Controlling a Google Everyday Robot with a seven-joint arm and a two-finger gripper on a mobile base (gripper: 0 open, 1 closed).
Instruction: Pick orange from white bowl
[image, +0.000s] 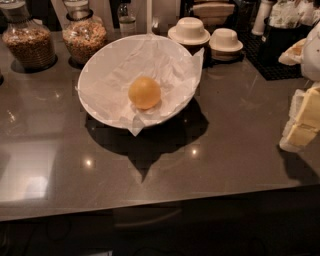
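The orange (144, 92) is a round yellow-orange fruit lying in the middle of the white bowl (98, 70). The bowl is wide and shallow, lined with crinkled white paper, and stands on the dark countertop, left of centre. My gripper (301, 126) comes in at the right edge of the view as cream and white parts well above the counter. It is well to the right of the bowl and apart from it. Nothing is on the orange.
Two glass jars of grain or nuts (29, 42) (84, 34) stand behind the bowl on the left. Two small cream upturned dishes (189, 31) (225, 40) sit behind it on the right. A dark mat with containers (280, 45) is at the back right. The counter's front edge (150, 205) runs below.
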